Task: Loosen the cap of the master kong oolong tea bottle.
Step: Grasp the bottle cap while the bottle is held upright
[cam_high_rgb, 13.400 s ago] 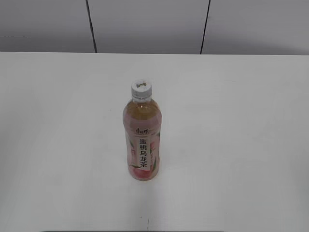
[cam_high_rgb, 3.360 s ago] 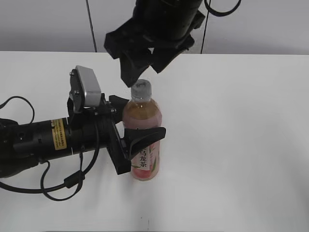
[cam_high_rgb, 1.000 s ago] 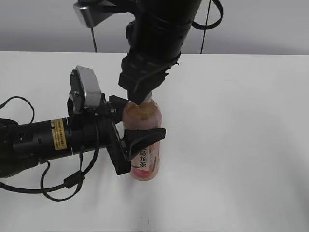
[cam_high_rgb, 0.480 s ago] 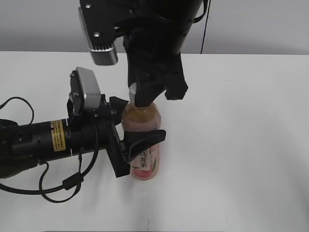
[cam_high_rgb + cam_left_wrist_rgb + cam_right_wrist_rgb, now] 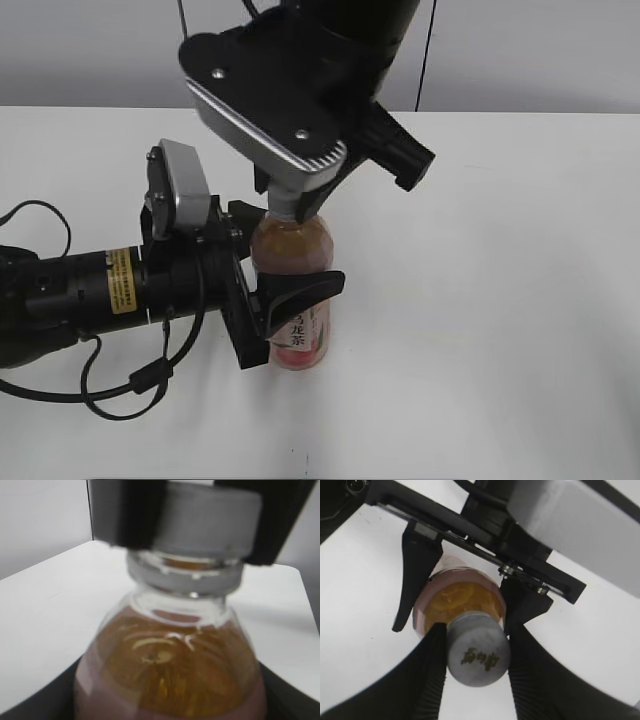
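White table (image 5: 520,300) runs back to a grey panelled wall (image 5: 90,50), and on it you have two arms, one bottle and one cap.

Your left gripper (image 5: 275,262) comes in from the side and is clamped around the bottle (image 5: 296,300) at its upper body; one finger (image 5: 300,287) crosses the front just below the shoulder, the other sits behind. Your left wrist view shows the amber tea and the clear neck (image 5: 185,575) directly ahead, blurred.

Your right gripper (image 5: 475,652) hangs straight above the bottle, and its two ribbed fingers (image 5: 427,680) press on opposite sides of the cap (image 5: 478,655), closed on it. From outside, that arm's grey camera housing (image 5: 265,105) hides the cap.

Writing: the bottle's white strip below your left gripper carries black Chinese characters, only partly visible, on a pink label. A small dark logo sits on the cap top. A yellow sticker (image 5: 121,280) on the left arm has print too small to read.
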Available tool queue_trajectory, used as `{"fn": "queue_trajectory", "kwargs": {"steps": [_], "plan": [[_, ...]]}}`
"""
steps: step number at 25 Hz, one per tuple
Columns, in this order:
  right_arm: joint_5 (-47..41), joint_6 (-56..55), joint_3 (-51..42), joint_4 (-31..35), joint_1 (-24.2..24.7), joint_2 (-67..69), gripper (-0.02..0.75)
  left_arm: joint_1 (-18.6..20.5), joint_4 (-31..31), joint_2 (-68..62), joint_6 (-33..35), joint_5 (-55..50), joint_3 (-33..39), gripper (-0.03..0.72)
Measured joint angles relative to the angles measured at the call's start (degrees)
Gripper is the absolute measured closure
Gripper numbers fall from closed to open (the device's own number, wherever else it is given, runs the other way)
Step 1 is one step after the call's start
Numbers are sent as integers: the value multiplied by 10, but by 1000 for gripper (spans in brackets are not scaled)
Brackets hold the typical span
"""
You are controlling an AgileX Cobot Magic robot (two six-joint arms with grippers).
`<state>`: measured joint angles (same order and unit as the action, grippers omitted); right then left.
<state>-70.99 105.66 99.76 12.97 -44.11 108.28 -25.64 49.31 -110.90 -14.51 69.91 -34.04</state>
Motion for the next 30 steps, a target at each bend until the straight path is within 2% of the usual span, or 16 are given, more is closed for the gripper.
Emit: {"fn": "queue_trajectory", "kwargs": {"steps": [8, 14, 19, 23, 30], "plan": [[2, 237, 0, -26, -2, -1, 456, 0, 1, 0, -1, -2, -2, 243], [8, 333, 0, -36, -4, -2, 456, 0, -2, 0, -3, -4, -3, 243], [8, 325, 0, -39, -4, -2, 456, 0, -2, 0, -3, -5, -3, 243], [8, 259, 0, -41, -4, -2, 454, 0, -2, 0, -3, -5, -3, 243], [9, 113, 0, -48, -4, 1, 353, 0, -2, 0, -4, -4, -3, 243]]}}
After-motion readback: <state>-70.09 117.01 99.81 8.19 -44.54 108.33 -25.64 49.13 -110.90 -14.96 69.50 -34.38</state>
